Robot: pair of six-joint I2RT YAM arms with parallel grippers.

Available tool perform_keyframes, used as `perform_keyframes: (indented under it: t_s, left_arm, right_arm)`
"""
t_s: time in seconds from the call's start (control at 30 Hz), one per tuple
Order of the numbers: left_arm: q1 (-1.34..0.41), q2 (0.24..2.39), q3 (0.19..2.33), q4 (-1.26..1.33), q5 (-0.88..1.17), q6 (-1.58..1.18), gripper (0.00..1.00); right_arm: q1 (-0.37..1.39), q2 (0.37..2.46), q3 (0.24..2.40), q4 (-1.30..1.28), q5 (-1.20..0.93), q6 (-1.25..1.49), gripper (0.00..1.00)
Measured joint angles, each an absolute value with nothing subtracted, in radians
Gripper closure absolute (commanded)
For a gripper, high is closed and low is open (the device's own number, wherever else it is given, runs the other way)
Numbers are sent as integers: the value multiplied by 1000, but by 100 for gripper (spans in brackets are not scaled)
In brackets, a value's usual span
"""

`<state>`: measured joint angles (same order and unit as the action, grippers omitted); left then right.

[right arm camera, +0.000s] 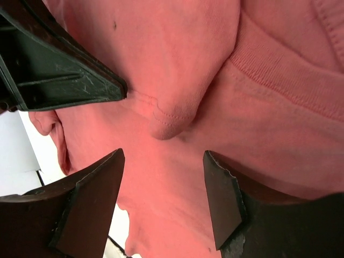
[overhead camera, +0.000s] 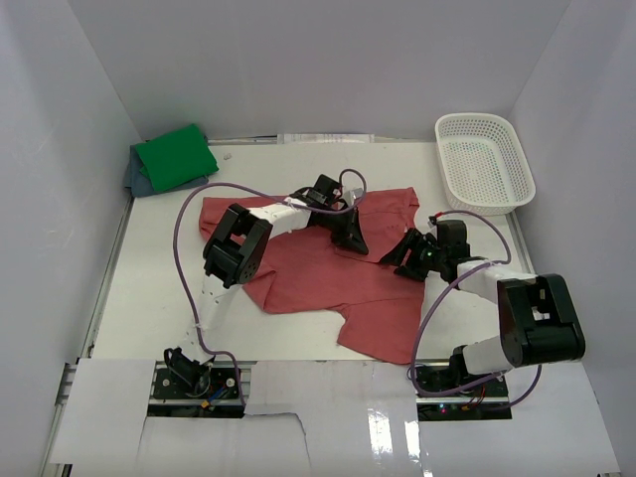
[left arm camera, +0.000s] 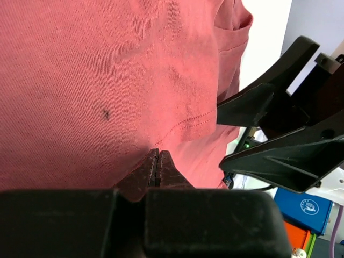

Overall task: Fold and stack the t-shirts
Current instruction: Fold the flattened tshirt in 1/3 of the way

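The brick-red t-shirt [overhead camera: 318, 278] lies spread and rumpled in the middle of the table. It fills the left wrist view [left arm camera: 107, 80] and the right wrist view [right arm camera: 258, 123]. My left gripper [overhead camera: 351, 239] is over its right half, jaws shut [left arm camera: 157, 154], with the tips pinching the cloth by a stitched sleeve hem [left arm camera: 189, 121]. My right gripper [overhead camera: 401, 255] hovers just right of it, open [right arm camera: 164, 156] above a puckered hem fold [right arm camera: 167, 119], with nothing between its fingers. The green t-shirt [overhead camera: 176, 154] sits folded on the blue-grey one [overhead camera: 138, 180] at the back left.
A white lattice basket [overhead camera: 484, 164] stands at the back right. White walls close in the table on three sides. The two grippers are close together; the left one's fingers [right arm camera: 59, 70] show in the right wrist view.
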<state>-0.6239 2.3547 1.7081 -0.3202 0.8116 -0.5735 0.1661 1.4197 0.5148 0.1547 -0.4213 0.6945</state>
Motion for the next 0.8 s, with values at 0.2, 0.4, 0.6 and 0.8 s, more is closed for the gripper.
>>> perform_keyframes:
  t_s: [0.2, 0.4, 0.6, 0.8]
  left_arm:
    - [-624, 2354, 1679, -302, 809, -574, 100]
    - [-624, 2349, 1666, -287, 808, -574, 100]
    - [-624, 2337, 1644, -278, 808, -574, 100]
    - [-624, 2328, 1629, -276, 804, -574, 100]
  right_arm:
    - [149, 1454, 524, 195, -421, 688, 34]
    - [145, 1495, 535, 254, -432, 687, 34]
    - [145, 1564, 582, 296, -452, 686, 34]
    - [144, 1578, 593, 308, -454, 682, 34]
